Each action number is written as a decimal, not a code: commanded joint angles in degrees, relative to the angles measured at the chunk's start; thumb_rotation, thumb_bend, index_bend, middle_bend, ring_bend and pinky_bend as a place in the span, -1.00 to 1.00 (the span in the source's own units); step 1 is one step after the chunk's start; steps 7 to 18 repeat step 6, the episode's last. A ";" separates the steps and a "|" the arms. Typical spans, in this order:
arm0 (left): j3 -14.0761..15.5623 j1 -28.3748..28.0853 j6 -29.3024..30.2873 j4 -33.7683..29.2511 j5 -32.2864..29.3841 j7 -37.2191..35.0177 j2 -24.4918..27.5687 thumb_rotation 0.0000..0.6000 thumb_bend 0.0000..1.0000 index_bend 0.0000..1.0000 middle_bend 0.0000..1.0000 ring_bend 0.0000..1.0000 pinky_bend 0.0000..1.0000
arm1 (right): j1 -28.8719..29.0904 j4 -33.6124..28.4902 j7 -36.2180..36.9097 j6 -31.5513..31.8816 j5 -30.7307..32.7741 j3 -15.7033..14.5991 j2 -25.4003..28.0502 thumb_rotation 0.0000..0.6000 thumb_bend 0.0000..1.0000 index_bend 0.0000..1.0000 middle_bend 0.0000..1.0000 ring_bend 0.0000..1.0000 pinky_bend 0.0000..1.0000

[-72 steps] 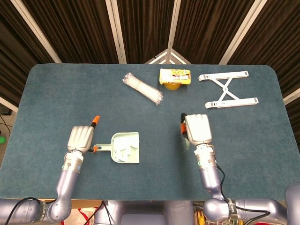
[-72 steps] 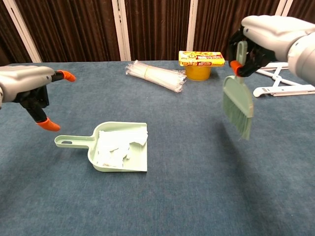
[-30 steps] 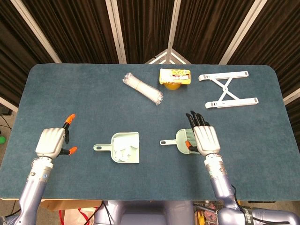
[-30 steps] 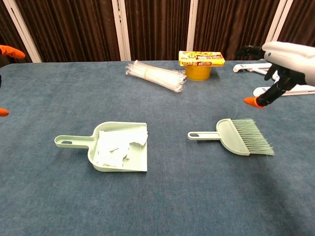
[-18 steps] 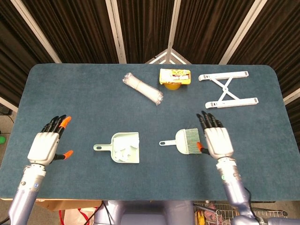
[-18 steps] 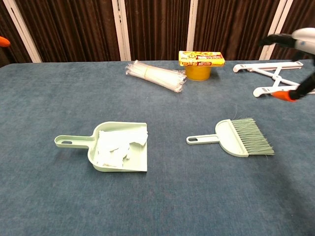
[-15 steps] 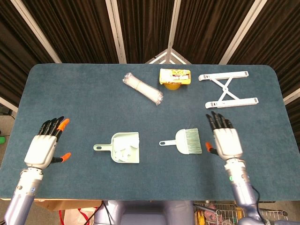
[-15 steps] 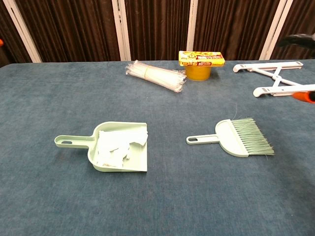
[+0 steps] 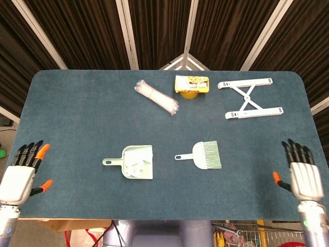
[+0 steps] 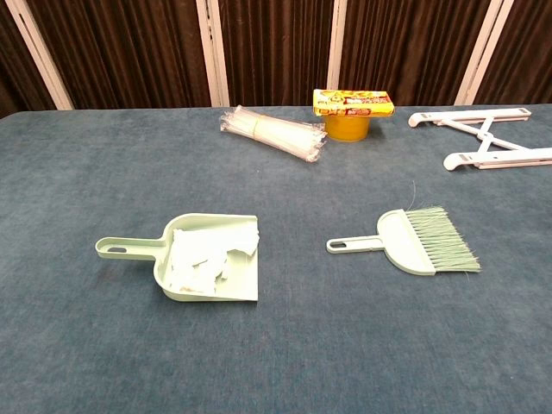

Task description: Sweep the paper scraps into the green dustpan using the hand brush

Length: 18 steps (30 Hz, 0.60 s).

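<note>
Blue-carpeted table [image 9: 77, 103], dark curtains behind; task looks finished.
Both pulled back to near corners: left hand [image 9: 18, 177] and right hand [image 9: 304, 177] spread, empty. Hand brush [image 10: 414, 241] dropped well inboard of right hand; paper scraps [image 10: 203, 259] inside green dustpan [image 10: 164, 280].

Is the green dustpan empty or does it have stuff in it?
It has stuff in it. The green dustpan lies flat on the table with white paper scraps piled inside its tray.
</note>
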 commanded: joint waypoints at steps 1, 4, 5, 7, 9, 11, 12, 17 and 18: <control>0.06 1.84 1.47 2.48 0.65 -1.76 0.28 1.00 -1.00 -1.00 -1.00 -1.00 -1.00 | -4.22 3.96 3.02 4.52 -4.45 -2.20 1.50 1.00 -0.35 -1.00 -1.00 -1.00 -0.95; -0.41 2.96 2.40 4.49 0.50 -2.79 0.58 1.00 -1.00 -1.00 -1.00 -1.00 -1.00 | -6.13 5.58 3.85 6.30 -6.10 -2.81 1.69 1.00 -0.36 -1.00 -1.00 -1.00 -0.95; -0.57 3.20 2.63 4.80 0.23 -3.05 0.70 1.00 -1.00 -1.00 -1.00 -1.00 -1.00 | -6.49 5.81 4.02 6.62 -6.26 -2.91 1.76 1.00 -0.36 -1.00 -1.00 -1.00 -0.95; -0.87 3.77 2.93 5.40 -0.32 -4.34 0.97 1.00 -1.00 -1.00 -1.00 -1.00 -1.00 | -7.51 6.54 4.51 7.33 -6.74 -3.34 1.94 1.00 -0.36 -1.00 -1.00 -1.00 -0.95; -0.87 3.77 2.93 5.40 -0.32 -4.34 0.97 1.00 -1.00 -1.00 -1.00 -1.00 -1.00 | -7.51 6.54 4.51 7.33 -6.74 -3.34 1.94 1.00 -0.36 -1.00 -1.00 -1.00 -0.95; -0.87 3.77 2.93 5.40 -0.32 -4.34 0.97 1.00 -1.00 -1.00 -1.00 -1.00 -1.00 | -7.51 6.54 4.51 7.33 -6.74 -3.34 1.94 1.00 -0.36 -1.00 -1.00 -1.00 -0.95; -0.87 3.77 2.93 5.40 -0.32 -4.34 0.97 1.00 -1.00 -1.00 -1.00 -1.00 -1.00 | -7.51 6.54 4.51 7.33 -6.74 -3.34 1.94 1.00 -0.36 -1.00 -1.00 -1.00 -0.95; -0.87 3.77 2.93 5.40 -0.32 -4.34 0.97 1.00 -1.00 -1.00 -1.00 -1.00 -1.00 | -7.51 6.54 4.51 7.33 -6.74 -3.34 1.94 1.00 -0.36 -1.00 -1.00 -1.00 -0.95; -0.87 3.77 2.93 5.40 -0.32 -4.34 0.97 1.00 -1.00 -1.00 -1.00 -1.00 -1.00 | -7.51 6.54 4.51 7.33 -6.74 -3.34 1.94 1.00 -0.36 -1.00 -1.00 -1.00 -0.95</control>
